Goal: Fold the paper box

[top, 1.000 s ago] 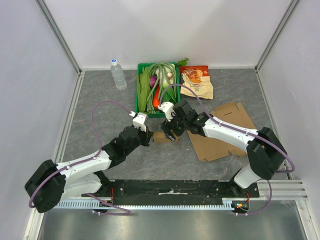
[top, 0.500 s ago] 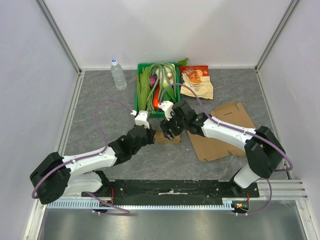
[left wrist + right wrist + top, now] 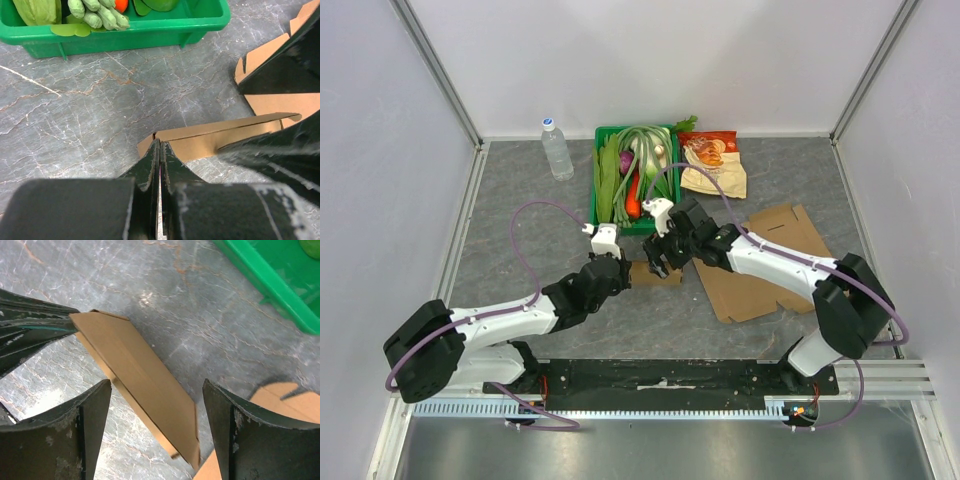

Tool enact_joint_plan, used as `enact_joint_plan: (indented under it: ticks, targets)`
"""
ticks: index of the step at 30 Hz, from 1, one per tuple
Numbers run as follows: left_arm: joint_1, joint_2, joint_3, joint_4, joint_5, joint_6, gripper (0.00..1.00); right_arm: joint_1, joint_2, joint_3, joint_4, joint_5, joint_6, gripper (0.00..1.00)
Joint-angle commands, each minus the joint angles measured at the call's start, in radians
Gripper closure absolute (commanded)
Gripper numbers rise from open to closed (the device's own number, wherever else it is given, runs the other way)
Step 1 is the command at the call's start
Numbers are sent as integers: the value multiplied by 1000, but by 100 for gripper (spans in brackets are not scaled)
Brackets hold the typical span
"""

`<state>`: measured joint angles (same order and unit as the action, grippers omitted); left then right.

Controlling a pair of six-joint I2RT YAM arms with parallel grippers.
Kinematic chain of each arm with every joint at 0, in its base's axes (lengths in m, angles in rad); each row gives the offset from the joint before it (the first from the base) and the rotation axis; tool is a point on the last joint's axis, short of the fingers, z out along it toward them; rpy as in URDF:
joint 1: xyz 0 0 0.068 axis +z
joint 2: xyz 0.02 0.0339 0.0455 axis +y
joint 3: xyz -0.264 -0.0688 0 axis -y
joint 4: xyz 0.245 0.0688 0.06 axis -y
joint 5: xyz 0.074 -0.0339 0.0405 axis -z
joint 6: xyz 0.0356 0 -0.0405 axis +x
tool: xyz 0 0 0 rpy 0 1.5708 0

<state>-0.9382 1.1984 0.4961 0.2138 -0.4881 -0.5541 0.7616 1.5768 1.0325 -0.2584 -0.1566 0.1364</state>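
Movement overhead: my left claw has stayed at the paper box's raised flap, six o'clock of the green crate.
Left wrist: closed, tips at the flap's corner; pinch unconfirmed.
Right wrist: my right claw straddles the flap, spread wide. The fold can start.
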Motion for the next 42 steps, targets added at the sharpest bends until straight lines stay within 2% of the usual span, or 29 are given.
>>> enact_joint_plan:
  ticks: [1, 6, 8, 10, 11, 14, 15, 23, 31, 35, 42]
  targets:
    - [-8, 20, -36, -86, -23, -38, 98, -53, -115, 26, -67, 11, 103, 17]
    - [-10, 13, -33, -91, -17, -35, 98, -122, -208, -6, -223, 17, 143, 19]
    - [-11, 12, -33, -90, -15, -35, 98, -125, -247, -37, -235, 81, 132, 21]
    - [-11, 12, -30, -91, -15, -33, 98, -128, -258, -45, -232, 106, 111, 29]
    - [-11, 9, -30, -93, -14, -30, 98, -128, -255, -43, -232, 100, 103, 39]
    - [-11, 1, -34, -94, -14, -29, 98, -128, -253, -49, -208, 28, 66, 58]
    - [-11, 1, -34, -94, -14, -29, 98, -128, -255, -54, -200, 11, 59, 61]
    - [-11, 6, -27, -96, -12, -26, 98, -107, -236, -57, -173, -55, -9, 65]
    - [-11, 7, -25, -97, -10, -24, 98, -82, -216, -55, -163, -6, -20, 64]
    - [-13, 4, -22, -97, -7, -21, 98, -73, -207, -46, -165, 15, -21, 71]
    - [-13, 4, -25, -96, -4, -20, 98, -62, -195, -45, -174, 66, -26, 75]
